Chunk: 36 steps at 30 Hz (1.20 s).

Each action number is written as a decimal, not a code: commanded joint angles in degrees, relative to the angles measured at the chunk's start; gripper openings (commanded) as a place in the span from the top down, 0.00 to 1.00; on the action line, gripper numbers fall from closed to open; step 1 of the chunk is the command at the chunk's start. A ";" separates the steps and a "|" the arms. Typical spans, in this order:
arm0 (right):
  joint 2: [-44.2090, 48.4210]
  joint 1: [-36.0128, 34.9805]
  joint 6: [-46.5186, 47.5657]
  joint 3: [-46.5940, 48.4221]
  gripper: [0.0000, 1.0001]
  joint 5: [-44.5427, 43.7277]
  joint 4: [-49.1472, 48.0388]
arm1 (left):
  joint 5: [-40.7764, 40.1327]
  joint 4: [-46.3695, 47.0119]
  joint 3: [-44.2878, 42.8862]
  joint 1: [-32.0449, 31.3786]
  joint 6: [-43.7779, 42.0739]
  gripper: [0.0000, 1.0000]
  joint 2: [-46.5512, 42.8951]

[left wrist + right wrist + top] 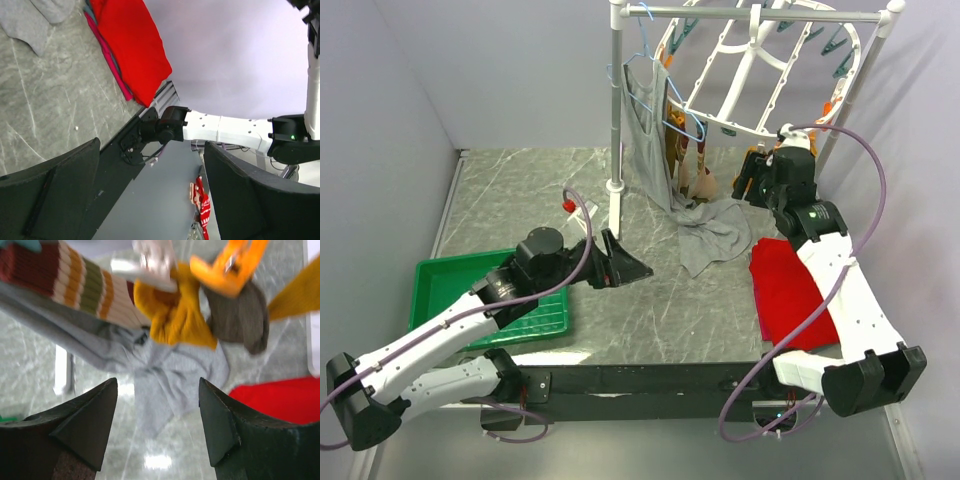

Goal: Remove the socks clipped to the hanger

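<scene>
Socks (175, 315) hang bunched from the hanger (760, 70), filling the upper middle of the right wrist view. There are at least 4 in sight: a mustard sock in the centre, a brown sock (240, 315) to its right under an orange clip (227, 267), a striped sock (65, 275) at the upper left, and another mustard one at the right edge. In the top view they dangle below the hanger's lower rim, upper centre, just beside a grey tank top (650, 130).

They look light, soft and limp, so they should crumple in a pinch and stretch before a clip lets go. I judge the best hold is the bunched fabric just under its clip, pulled downward.

The right gripper (157, 387) is spread wide and empty, aimed at the central mustard sock without touching it. The left gripper (150, 150), around the middle of the top view near a green tray (440, 280), is likewise spread and empty.
</scene>
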State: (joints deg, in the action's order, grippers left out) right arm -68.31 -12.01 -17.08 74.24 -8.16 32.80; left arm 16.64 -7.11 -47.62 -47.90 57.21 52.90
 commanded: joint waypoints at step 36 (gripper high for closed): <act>0.29 0.15 5.56 -16.23 0.51 -6.87 -34.19 | -6.19 -6.33 -3.98 -1.93 -1.40 0.04 -6.32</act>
State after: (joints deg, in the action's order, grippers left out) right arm -68.71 -11.99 -13.63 59.13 -14.55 3.38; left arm 10.63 -14.57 -48.90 -49.54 56.64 47.57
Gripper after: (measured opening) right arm 0.520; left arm 0.961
